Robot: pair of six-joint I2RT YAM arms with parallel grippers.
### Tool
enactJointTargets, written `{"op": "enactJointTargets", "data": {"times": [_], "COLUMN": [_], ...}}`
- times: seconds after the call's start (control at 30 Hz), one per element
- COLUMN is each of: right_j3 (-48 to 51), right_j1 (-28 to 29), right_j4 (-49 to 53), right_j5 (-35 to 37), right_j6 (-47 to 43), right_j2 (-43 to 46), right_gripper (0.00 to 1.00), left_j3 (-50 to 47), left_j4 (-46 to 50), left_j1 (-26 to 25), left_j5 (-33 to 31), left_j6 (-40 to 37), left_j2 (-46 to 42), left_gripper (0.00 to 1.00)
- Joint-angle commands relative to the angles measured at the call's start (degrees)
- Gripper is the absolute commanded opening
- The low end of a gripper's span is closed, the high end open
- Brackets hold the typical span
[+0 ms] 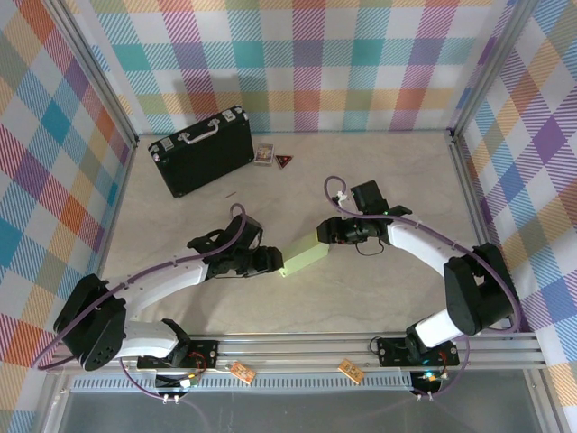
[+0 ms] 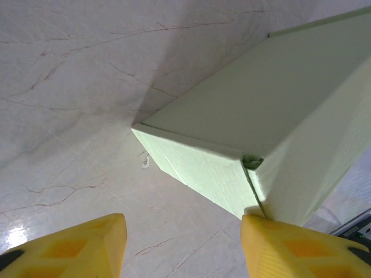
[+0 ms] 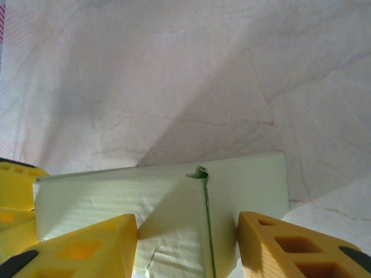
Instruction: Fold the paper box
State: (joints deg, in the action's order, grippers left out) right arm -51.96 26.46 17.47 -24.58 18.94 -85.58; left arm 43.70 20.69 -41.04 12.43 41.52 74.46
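The paper box (image 1: 305, 253) is a pale green, long closed carton lying slantwise on the table between both arms. My left gripper (image 1: 270, 262) is at its lower left end, open; in the left wrist view the box's corner (image 2: 255, 162) rests against the right finger (image 2: 295, 246) and bare table lies between the fingertips (image 2: 182, 246). My right gripper (image 1: 327, 233) is at the upper right end, open. Its fingers (image 3: 87, 249) sit spread in front of the box's face (image 3: 174, 197), which is wider than the gap and has a seam running down it.
A black briefcase (image 1: 203, 152) with metal corners lies at the back left. A small card (image 1: 263, 154) and a red triangle (image 1: 285, 161) lie beside it. Plaid walls enclose the table (image 1: 379, 289), and a metal rail (image 1: 361, 347) runs along the front.
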Motion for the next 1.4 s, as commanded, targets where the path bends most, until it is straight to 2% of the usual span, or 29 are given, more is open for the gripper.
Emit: {"op": "enactJointTargets", "data": {"times": [0.0, 0.2, 0.4, 0.5, 0.6, 0.8, 0.93, 1.07, 1.37], "right_j3": [-0.37, -4.77, -10.77, -12.48, -12.98, -12.63, -12.99, -12.59, -13.32], "right_j1": [2.55, 2.55, 2.55, 2.55, 2.59, 2.4, 1.9, 1.01, 0.72], "right_j4": [0.49, -1.62, -5.56, -5.94, -6.01, -6.88, -5.79, -6.01, -6.36], "right_j5": [-5.47, -5.11, -4.37, -3.41, -3.27, -2.43, -0.22, 0.05, -1.46], "right_j6": [-0.35, -0.48, -0.4, -0.26, 0.17, 1.15, 3.03, 3.67, 3.91], "right_j2": [-2.03, -3.75, -8.21, -10.06, -11.21, -12.35, -13.17, -13.26, -13.97], "right_gripper": [0.48, 0.46, 0.44, 0.43, 0.43, 0.43, 0.44, 0.44, 0.44], "left_j3": [2.39, 10.13, 19.26, 20.28, 20.36, 20.41, 21.75, 22.1, 22.11], "left_j4": [-1.45, 1.59, 1.4, -0.85, -1.94, -0.13, 5.14, 11.68, 15.32], "left_j1": [0.31, 3.13, 10.56, 14.45, 16.19, 17.56, 18.27, 19.5, 21.22], "left_j5": [-1.27, -2.3, 3.2, 7.93, 11.39, 13.12, 12.25, 7.2, 6.4], "left_j6": [-1.39, -6.27, -11.16, -11.07, -11.26, -12.94, -15.73, -18.12, -16.16], "left_j2": [3.37, 7.86, 14.8, 16.77, 18.29, 19.05, 18.15, 14.79, 9.86], "left_gripper": [0.54, 0.53, 0.52, 0.52, 0.52, 0.52, 0.58, 0.62, 0.62]}}
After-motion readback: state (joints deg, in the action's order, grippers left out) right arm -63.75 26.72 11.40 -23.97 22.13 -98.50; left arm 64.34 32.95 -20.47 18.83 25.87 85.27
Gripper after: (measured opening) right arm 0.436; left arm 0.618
